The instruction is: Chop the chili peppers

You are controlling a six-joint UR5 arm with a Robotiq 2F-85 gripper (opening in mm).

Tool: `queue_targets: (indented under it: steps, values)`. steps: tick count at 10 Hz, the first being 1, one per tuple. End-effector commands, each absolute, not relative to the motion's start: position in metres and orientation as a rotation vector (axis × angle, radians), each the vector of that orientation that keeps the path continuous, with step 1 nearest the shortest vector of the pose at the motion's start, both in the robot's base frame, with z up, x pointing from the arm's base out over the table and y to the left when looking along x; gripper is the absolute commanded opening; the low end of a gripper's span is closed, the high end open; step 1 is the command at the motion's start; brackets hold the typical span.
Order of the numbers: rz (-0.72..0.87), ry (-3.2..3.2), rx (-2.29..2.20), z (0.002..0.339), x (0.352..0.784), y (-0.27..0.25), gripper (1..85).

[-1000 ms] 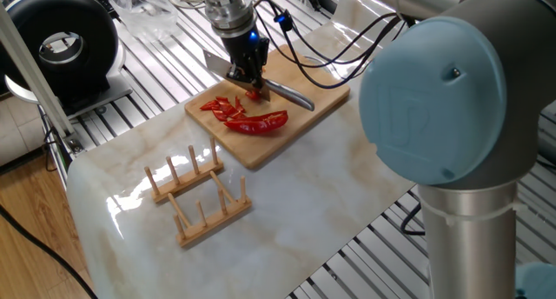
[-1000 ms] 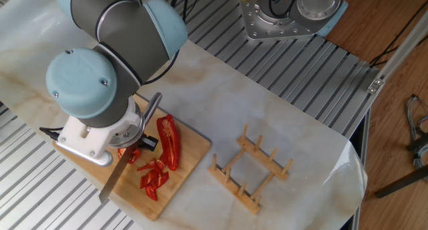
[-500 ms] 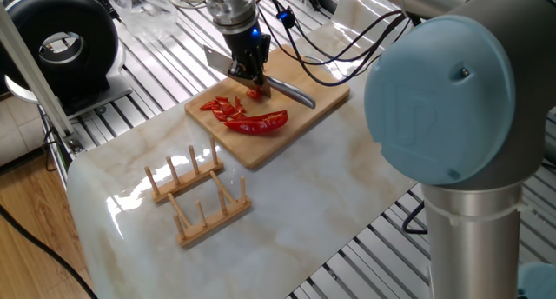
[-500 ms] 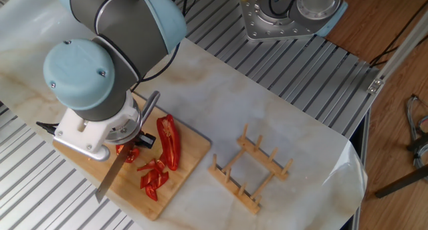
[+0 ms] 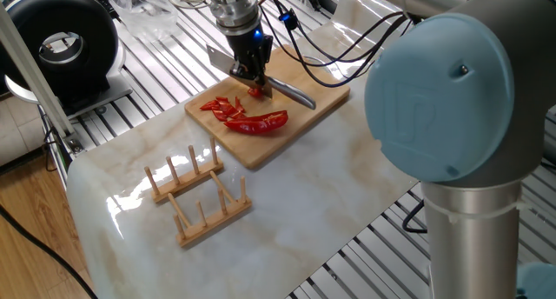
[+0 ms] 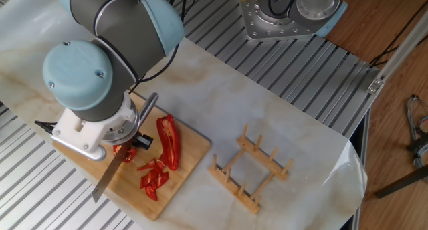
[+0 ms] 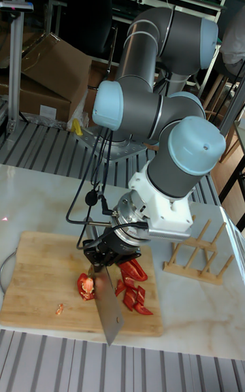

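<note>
Grey UR5 arm folded low over the rectangular pale wooden cutting board (image 5: 287,125). Black two-finger gripper (image 7: 109,256) points down, clamped on a steel knife (image 7: 107,307) with a broad flat blade. Glossy red chili peppers (image 5: 246,114): one long curved half, several cut bits, on the board's half nearer the rack. Slotted wooden rack (image 5: 198,193) well apart on the marbled tabletop (image 5: 295,203).

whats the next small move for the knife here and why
Probably bring the knife down onto the red piece beside its blade. The gripper holds the knife tilted over the cutting board, one long chili half lies whole, and only some cut bits are done.
</note>
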State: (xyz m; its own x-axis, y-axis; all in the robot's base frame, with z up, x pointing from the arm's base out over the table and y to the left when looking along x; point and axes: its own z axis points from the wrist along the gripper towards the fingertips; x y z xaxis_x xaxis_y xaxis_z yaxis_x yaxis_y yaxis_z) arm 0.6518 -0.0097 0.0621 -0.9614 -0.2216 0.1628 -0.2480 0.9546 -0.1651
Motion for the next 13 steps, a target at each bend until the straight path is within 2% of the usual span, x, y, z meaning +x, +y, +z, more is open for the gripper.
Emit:
queue_targets:
  steps: [1, 5, 8, 11, 13]
  values:
    - [0.272, -2.969, 0.348, 0.058, 0.655, -0.014, 1.3]
    - [0.265, -2.961, 0.363, 0.062, 0.656, -0.009, 1.3]
    - [0.243, -2.933, 0.424, 0.053, 0.651, -0.013, 1.3]
    - [0.290, -2.847, 0.437, 0.074, 0.648, -0.008, 1.3]
    - [0.212, -2.867, 0.462, 0.061, 0.651, -0.004, 1.3]
